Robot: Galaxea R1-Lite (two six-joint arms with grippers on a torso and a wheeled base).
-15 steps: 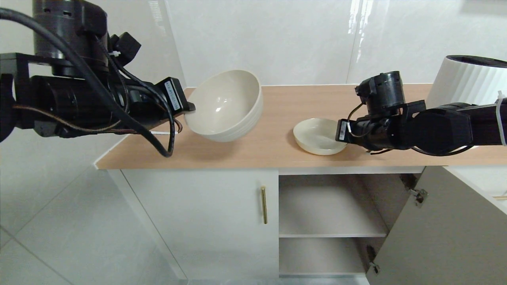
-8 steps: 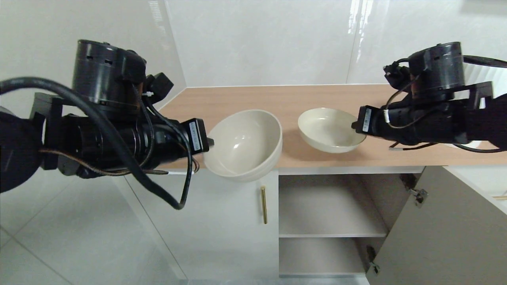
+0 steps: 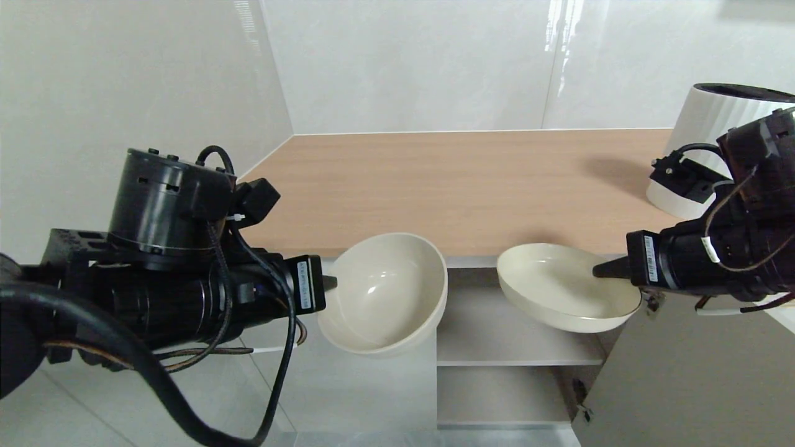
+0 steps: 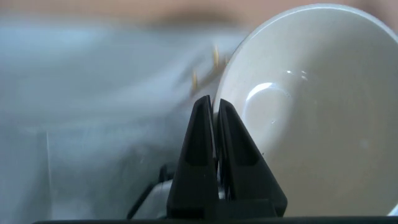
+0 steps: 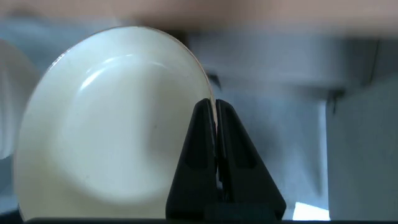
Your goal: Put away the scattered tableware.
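Note:
My left gripper (image 3: 329, 284) is shut on the rim of a deep cream bowl (image 3: 385, 292), held tilted in the air below the counter's front edge, in front of the closed cabinet door. In the left wrist view the fingers (image 4: 214, 121) pinch the bowl (image 4: 317, 112) rim. My right gripper (image 3: 599, 269) is shut on the rim of a shallow cream dish (image 3: 562, 295), held in front of the open cabinet compartment. In the right wrist view the dish (image 5: 112, 118) sits in the shut gripper (image 5: 214, 118).
The wooden counter (image 3: 459, 186) runs across the back, with a white ribbed container (image 3: 695, 136) at its right end. Below, the open cabinet shows a shelf (image 3: 515, 347) and its door (image 3: 689, 379) swung out to the right.
Both arms have come toward me off the counter: the bowl has dropped from above the counter to in front of the cabinet, and the dish was lifted off the counter and brought toward me too.

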